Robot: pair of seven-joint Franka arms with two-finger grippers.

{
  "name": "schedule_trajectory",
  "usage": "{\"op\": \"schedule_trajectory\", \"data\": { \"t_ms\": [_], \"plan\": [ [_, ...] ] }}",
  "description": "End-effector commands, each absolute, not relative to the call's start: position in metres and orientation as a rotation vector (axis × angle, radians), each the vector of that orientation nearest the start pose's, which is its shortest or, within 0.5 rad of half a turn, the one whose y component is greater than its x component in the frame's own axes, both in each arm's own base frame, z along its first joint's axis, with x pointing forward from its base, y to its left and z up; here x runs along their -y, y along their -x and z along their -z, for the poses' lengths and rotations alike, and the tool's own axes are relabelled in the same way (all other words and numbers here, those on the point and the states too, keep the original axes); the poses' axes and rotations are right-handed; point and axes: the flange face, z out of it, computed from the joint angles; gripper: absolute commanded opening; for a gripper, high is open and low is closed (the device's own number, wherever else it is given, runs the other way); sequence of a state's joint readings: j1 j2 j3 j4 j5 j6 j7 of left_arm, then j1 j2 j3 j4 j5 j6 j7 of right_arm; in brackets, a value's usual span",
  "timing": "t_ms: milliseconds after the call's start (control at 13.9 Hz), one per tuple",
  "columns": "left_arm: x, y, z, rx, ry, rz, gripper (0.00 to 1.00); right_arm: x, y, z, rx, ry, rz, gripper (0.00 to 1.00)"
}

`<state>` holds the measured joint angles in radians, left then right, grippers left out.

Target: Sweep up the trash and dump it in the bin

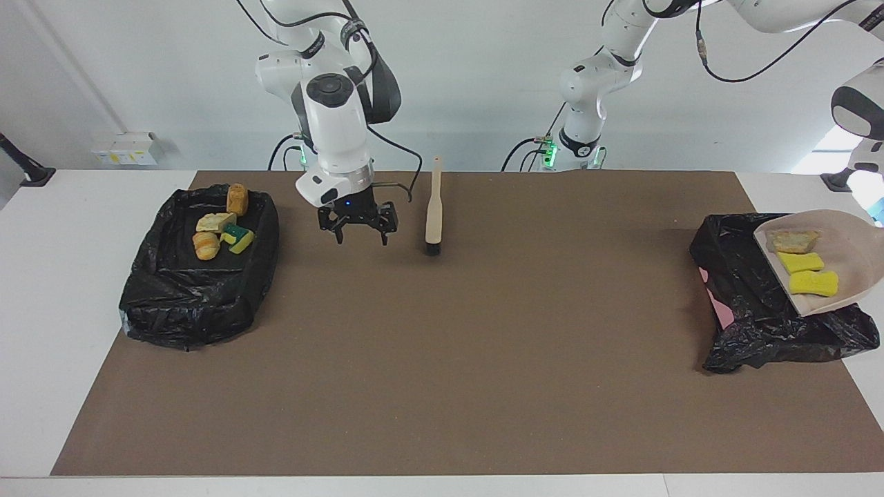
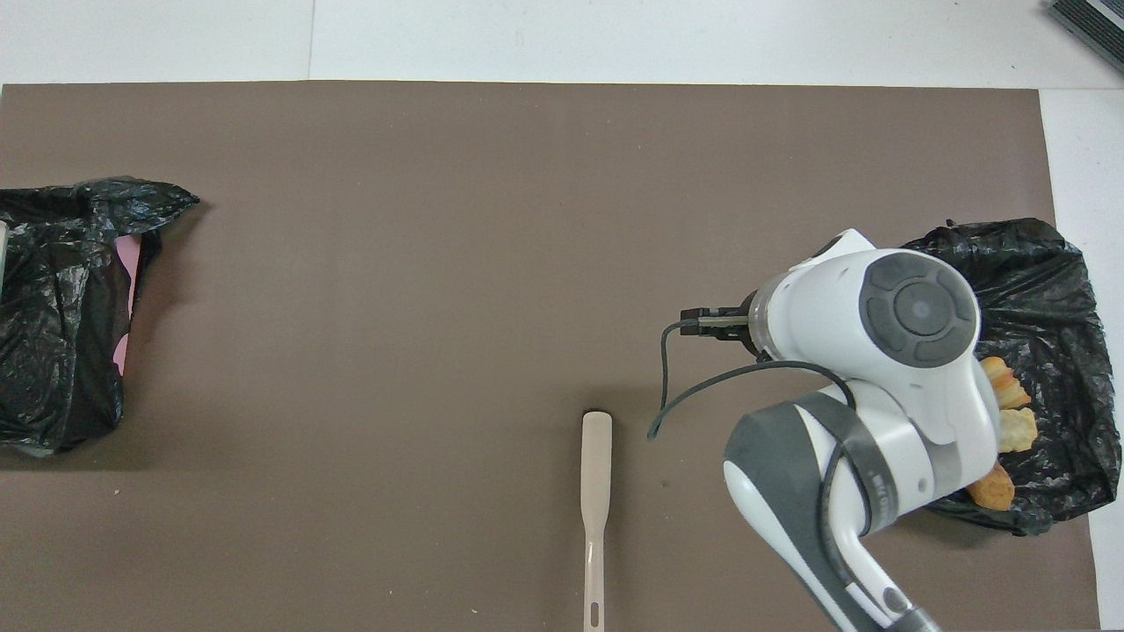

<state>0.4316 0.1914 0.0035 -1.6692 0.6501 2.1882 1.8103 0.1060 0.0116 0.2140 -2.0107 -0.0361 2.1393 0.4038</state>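
Note:
The beige dustpan (image 1: 839, 276) hangs tilted over the black-bagged bin (image 1: 760, 317) at the left arm's end. It carries three pieces of trash: a bread chunk (image 1: 792, 240) and two yellow sponge pieces (image 1: 801, 261) (image 1: 813, 282). Its handle runs off the picture's edge, where my left gripper holds it out of sight. My right gripper (image 1: 360, 238) hangs open and empty over the mat, between the brush (image 1: 433, 214) and the other bagged bin (image 1: 173, 304). That bin holds several trash scraps (image 1: 215, 221). The overhead view shows this gripper poking out from under its own wrist.
The brush (image 2: 595, 491) lies flat on the brown mat (image 2: 439, 263), handle toward the robots. My right arm covers part of the bin (image 2: 1045, 281) at its end. The bin (image 2: 61, 307) at the left arm's end shows a pink side.

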Motion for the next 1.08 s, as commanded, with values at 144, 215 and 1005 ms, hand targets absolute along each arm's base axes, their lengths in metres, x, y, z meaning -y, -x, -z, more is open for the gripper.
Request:
{"op": "schedule_trajectory", "data": {
  "t_ms": [144, 215, 1005],
  "plan": [
    [-0.242, -0.578, -0.542, -1.704, 1.585, -0.643, 0.00, -0.102, -0.568, -0.499, -0.166, 3.148, 0.230, 1.00],
    [-0.234, -0.569, -0.543, -1.646, 1.577, -0.662, 0.00, -0.080, -0.570, -0.516, -0.178, 3.158, 0.214, 1.00],
    [-0.161, -0.563, -0.601, -1.487, 1.394, -0.828, 0.00, 0.034, -0.495, -0.675, -0.074, 3.165, 0.068, 1.00]
  ]
}}
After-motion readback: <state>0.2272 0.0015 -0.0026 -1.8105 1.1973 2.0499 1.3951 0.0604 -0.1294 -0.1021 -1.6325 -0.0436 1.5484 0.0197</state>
